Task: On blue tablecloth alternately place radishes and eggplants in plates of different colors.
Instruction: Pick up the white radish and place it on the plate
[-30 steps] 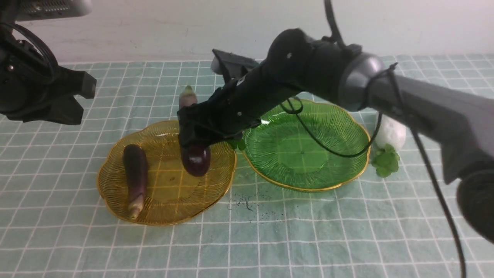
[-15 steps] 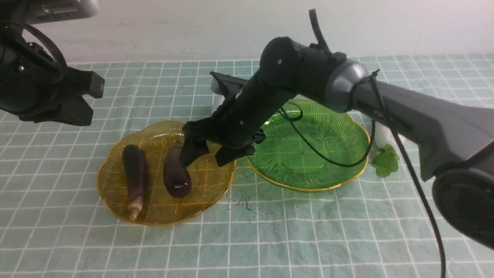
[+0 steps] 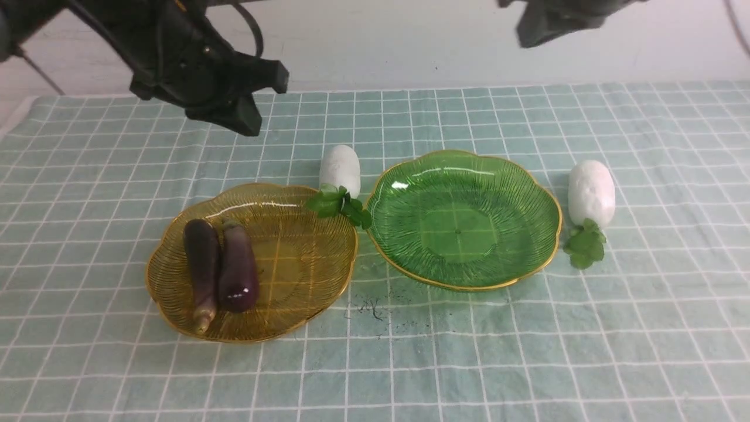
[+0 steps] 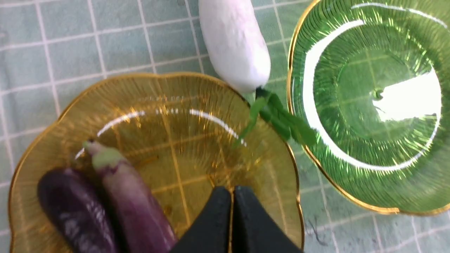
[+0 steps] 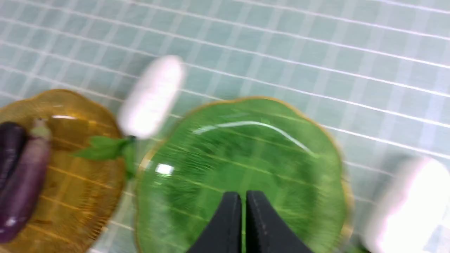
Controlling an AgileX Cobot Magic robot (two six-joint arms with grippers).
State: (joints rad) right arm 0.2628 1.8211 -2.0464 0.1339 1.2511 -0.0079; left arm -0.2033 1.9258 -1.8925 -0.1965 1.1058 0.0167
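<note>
Two dark purple eggplants [image 3: 202, 264] [image 3: 237, 272] lie side by side, touching, in the left half of the amber plate [image 3: 310, 240]. The green plate [image 3: 463, 223] beside it holds nothing. One white radish [image 3: 340, 167] lies on the blue tablecloth [image 3: 527, 351] behind the gap between the plates, its leaves over the amber rim. The other radish [image 3: 592, 192] lies right of the green plate. My left gripper [image 4: 232, 191] is shut and empty, high over the amber plate. My right gripper [image 5: 243, 196] is shut and empty, high over the green plate.
The left arm [image 3: 199, 70] hangs over the back left of the table, and the right arm [image 3: 556, 20] shows only at the top edge. Dark specks and a thread [image 3: 372, 308] lie on the cloth in front of the plates. A pale wall [image 3: 375, 47] closes the far side.
My right gripper let the second eggplant go into the amber plate, then rose away to the upper right and shut. The eggplant settled against the first one. The left arm moved inward.
</note>
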